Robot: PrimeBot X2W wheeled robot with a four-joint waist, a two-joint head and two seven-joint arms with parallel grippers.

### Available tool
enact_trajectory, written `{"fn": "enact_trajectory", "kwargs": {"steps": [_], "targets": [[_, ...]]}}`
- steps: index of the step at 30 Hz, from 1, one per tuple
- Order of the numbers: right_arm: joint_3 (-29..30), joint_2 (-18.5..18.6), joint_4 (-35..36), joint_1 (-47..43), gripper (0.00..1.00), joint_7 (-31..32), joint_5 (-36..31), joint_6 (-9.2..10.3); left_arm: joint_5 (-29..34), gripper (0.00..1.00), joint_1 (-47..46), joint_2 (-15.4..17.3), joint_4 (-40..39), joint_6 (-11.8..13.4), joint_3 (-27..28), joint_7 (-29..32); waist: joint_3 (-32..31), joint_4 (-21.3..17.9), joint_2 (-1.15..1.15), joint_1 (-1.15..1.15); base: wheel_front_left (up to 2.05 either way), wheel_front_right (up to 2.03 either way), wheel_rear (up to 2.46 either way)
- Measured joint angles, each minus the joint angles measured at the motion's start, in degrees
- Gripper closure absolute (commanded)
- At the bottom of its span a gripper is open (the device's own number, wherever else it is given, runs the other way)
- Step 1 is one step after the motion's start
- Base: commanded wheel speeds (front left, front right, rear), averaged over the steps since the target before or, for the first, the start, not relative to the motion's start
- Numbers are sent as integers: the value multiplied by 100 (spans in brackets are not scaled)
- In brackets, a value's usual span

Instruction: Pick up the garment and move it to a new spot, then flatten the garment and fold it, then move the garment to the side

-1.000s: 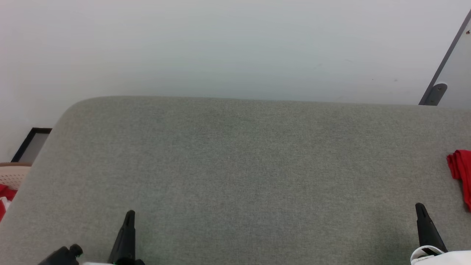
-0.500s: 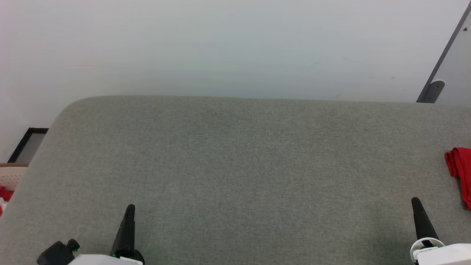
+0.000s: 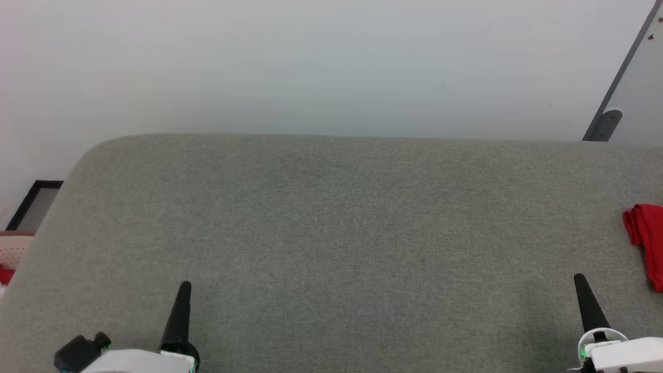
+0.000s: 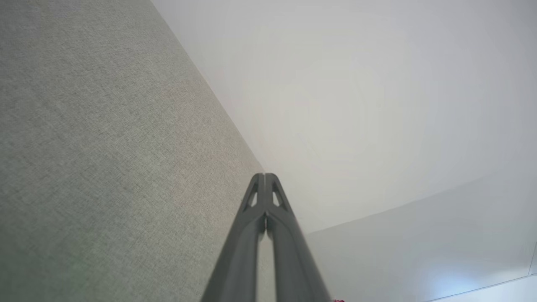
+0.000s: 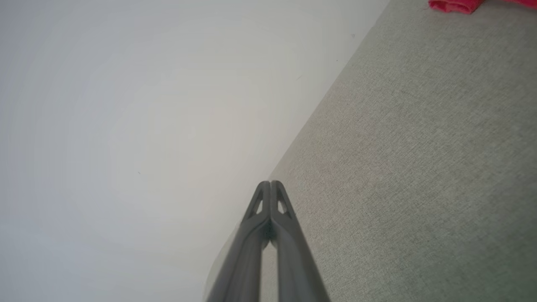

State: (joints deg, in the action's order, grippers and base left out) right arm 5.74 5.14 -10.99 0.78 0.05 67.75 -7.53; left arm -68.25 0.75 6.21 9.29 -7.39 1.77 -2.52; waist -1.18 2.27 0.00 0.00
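- From the head: looks forward and down from above the near edge of the counter (image 3: 331,233), taking in its full depth to the far edge, the rounded far-left corner and the pale wall (image 3: 331,62) behind.
- From the left wrist: sits low and close over the counter, sighting along the left gripper (image 4: 265,176) toward the far edge; rolled, with counter on that view's left and wall on its right.
- From the right wrist: same low, close aim along the right gripper (image 5: 270,183), mirrored, with wall left and counter right.
- Shared by all three: far edge and wall.
- Shared by head and right wrist: garment (image 3: 645,241) at the right edge.
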Motion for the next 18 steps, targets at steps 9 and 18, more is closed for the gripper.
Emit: {"fn": "enact_trajectory", "kwargs": {"steps": [9, 18], "targets": [[18, -33, -59, 107, 100, 123, 433, 0, -459, 100, -120, -34, 86, 0, 48, 145, 20, -34, 0, 0, 0, 0, 0], [35, -71, -102, 211, 100, 235, 837, 0, -887, 100, -221, -67, 168, 0, 93, 268, 40, -67, 0, 0, 0, 0, 0]]}}
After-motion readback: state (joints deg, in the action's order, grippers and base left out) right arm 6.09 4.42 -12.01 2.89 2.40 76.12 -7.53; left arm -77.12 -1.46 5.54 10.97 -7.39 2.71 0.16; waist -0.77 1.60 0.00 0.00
